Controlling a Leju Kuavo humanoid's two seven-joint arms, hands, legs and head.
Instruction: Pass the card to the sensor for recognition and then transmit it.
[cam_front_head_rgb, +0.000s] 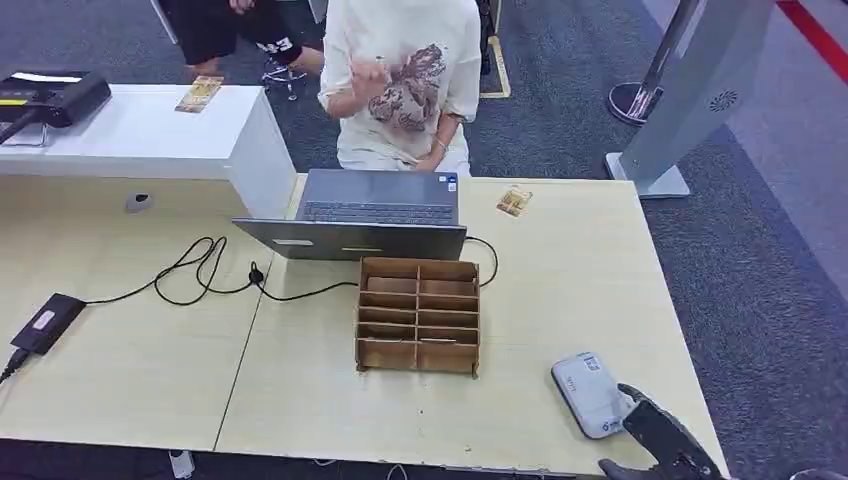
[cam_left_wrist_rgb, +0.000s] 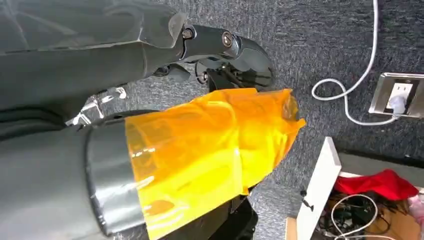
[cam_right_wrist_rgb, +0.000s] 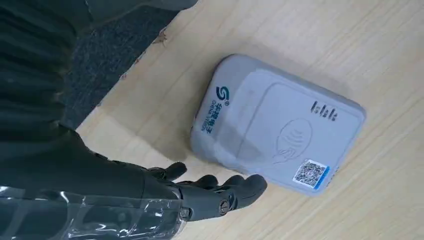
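Fingers (cam_right_wrist_rgb: 235, 192) of my right hand (cam_front_head_rgb: 655, 440) are stretched out flat and apart just beside the grey card sensor (cam_front_head_rgb: 592, 393), holding nothing; in the head view that hand sits at the lower right of the frame, at the near right corner of the pale wooden table (cam_front_head_rgb: 560, 260), with the sensor touching or almost touching it on its left. In the right wrist view the sensor (cam_right_wrist_rgb: 277, 122) lies flat on the wood, its printed face up, with a small code sticker near one corner. My left hand (cam_left_wrist_rgb: 230, 55) hangs over dark carpet, an orange film-wrapped part (cam_left_wrist_rgb: 210, 150) in front of it; I cannot tell how its fingers lie. A card (cam_front_head_rgb: 513, 201) lies on the table in the upper middle of the head view, right of the open laptop (cam_front_head_rgb: 365, 212) and well apart from my right hand. A wooden slotted organiser (cam_front_head_rgb: 418, 315) stands in the centre, below the laptop. A person in a pale printed shirt (cam_front_head_rgb: 400, 75) sits behind the laptop.
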